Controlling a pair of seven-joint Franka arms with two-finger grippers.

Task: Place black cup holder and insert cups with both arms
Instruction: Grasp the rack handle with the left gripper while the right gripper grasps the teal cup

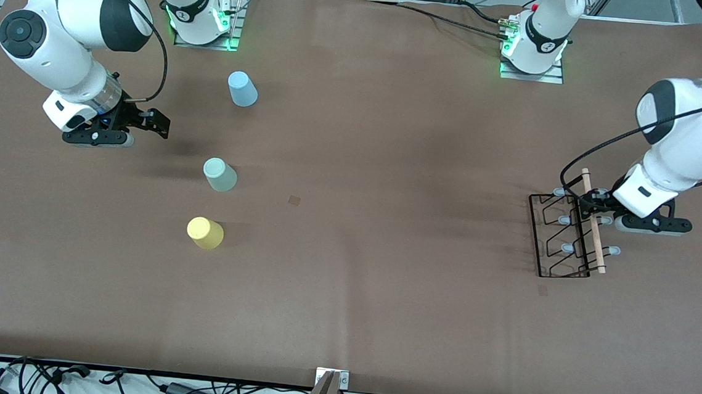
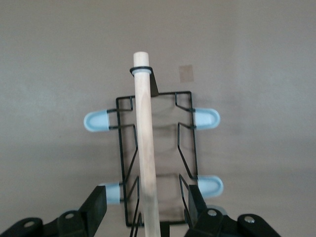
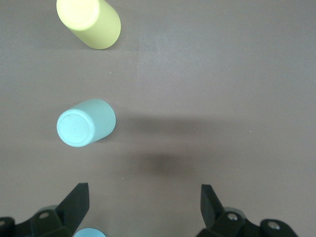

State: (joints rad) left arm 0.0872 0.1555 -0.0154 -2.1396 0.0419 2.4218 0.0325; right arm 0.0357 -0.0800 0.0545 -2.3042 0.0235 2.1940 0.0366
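Note:
The black cup holder (image 1: 561, 239) rests on the table at the left arm's end, its wooden rod (image 1: 593, 229) on top. My left gripper (image 1: 594, 205) is open just over it, one finger on each side of the rod (image 2: 146, 148) without touching it; the gripper also shows in the left wrist view (image 2: 147, 200). Three cups stand closed end up toward the right arm's end: light blue (image 1: 242, 88) farthest from the front camera, grey-green (image 1: 220, 174), yellow (image 1: 205, 232) nearest. My right gripper (image 1: 153, 122) hangs open and empty (image 3: 144, 197) over bare table beside the cups.
Two small tape marks lie on the brown table, one mid-table (image 1: 294, 200) and one just nearer the front camera than the holder (image 1: 542, 290). A metal clamp (image 1: 330, 390) sits at the table's front edge. Both arm bases (image 1: 203, 13) stand along the back edge.

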